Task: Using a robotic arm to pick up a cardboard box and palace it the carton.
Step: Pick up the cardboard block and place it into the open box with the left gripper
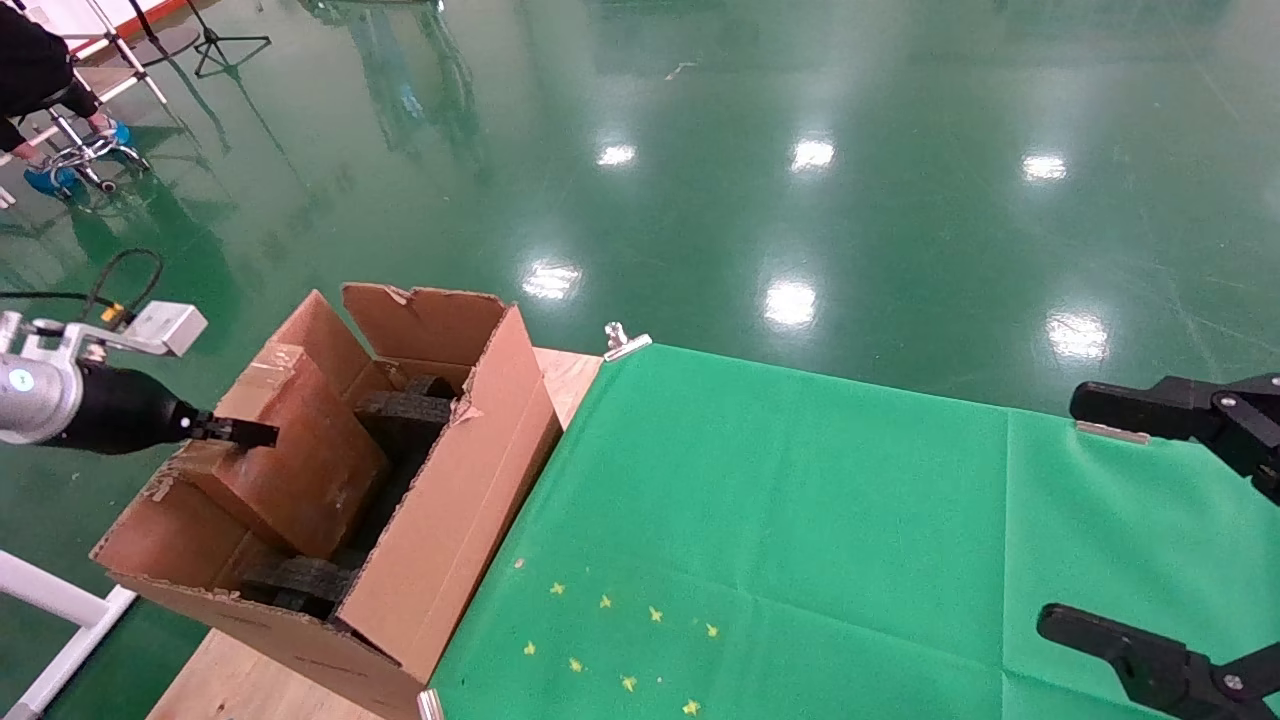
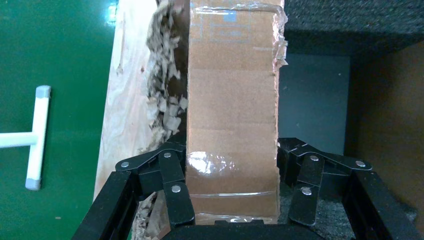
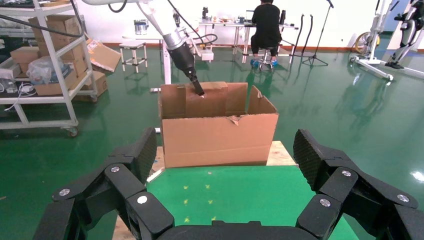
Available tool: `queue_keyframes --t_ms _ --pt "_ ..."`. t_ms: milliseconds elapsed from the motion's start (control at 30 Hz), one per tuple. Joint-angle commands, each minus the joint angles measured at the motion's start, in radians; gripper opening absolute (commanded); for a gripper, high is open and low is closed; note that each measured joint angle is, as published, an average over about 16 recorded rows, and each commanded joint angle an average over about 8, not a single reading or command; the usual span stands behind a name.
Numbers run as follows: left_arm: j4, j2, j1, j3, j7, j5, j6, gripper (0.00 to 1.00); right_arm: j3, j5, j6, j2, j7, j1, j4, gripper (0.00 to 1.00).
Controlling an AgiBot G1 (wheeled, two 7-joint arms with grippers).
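Observation:
The carton [image 1: 460,480] stands open at the table's left end, flaps up, with black foam blocks [image 1: 405,415] inside. The small taped cardboard box [image 1: 295,465] sits tilted inside it, against the left wall. My left gripper [image 1: 245,433], on the white arm with the silver wrist, reaches in from the left and is shut on the box's upper edge. In the left wrist view the box [image 2: 232,110] fills the gap between the fingers [image 2: 175,192]. My right gripper [image 1: 1190,520] is open and empty at the table's right edge. The right wrist view shows the carton [image 3: 220,137] and the left arm [image 3: 182,52].
A green cloth [image 1: 800,540] with small yellow star marks [image 1: 610,640] covers the table right of the carton. Bare wood [image 1: 570,375] shows under the carton. A white frame [image 1: 60,620] stands at the lower left. Shelves with boxes [image 3: 45,65] and a seated person [image 3: 265,25] are far off.

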State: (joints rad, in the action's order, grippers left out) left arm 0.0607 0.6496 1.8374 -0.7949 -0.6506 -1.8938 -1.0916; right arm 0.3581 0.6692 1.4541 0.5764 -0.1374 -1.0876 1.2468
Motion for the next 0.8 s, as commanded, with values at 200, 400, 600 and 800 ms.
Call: queue_keyframes --t_ms 200,400,600,800 --pt "-0.042 0.023 -0.040 0.008 0.008 0.013 0.051 0.00 0.000 0.000 0.000 0.000 0.000 0.000 0.000 1.00" --pt "-0.058 0.044 -0.083 0.013 0.002 0.019 0.131 0.00 0.000 0.000 0.000 0.000 0.000 0.000 0.000 1.00" --pt "-0.066 0.068 -0.133 0.019 -0.008 0.028 0.232 0.00 0.000 0.000 0.000 0.000 0.000 0.000 0.000 1.00" --pt "-0.069 0.085 -0.167 0.025 -0.012 0.036 0.270 0.00 0.000 0.000 0.000 0.000 0.000 0.000 0.000 1.00"
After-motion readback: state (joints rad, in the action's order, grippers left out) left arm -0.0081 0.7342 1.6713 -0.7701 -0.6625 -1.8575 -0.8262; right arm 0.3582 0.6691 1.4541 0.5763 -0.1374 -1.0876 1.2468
